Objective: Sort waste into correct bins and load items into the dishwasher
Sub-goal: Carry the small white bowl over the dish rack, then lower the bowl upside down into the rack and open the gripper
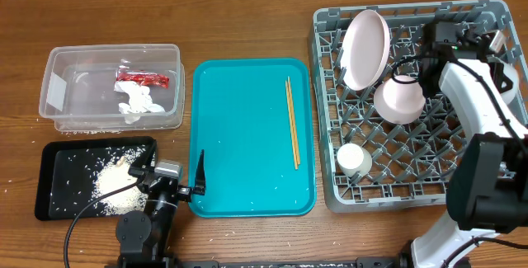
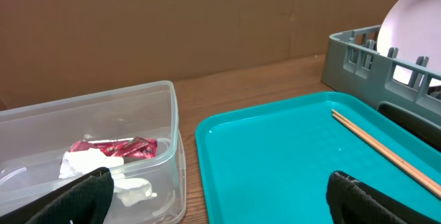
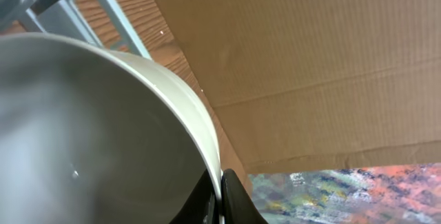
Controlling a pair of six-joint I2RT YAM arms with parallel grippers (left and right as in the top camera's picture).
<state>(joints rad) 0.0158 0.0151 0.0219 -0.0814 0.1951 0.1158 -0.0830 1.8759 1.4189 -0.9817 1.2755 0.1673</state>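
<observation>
From overhead, the whole layout: large square grey plastic dish rack [image 1: 412, 11] at right; flat teal plastic serving tray [image 1: 239, 161] mid-table; pale-pink round plate [image 1: 365, 47] on edge and white round bowl [image 1: 399, 101] in the rack; two thin wooden chopsticks [image 1: 292, 124] on the tray. Only from right wrist: right gripper [image 3: 219, 198] clamped on the bowl's rim, arm bent over the rack. From left wrist: left gripper [image 2: 220, 182] spread wide, held up beside the tray's near left corner.

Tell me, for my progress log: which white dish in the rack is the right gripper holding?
The bowl, its rim pinched by the right gripper; the plate and cup sit free.
</observation>
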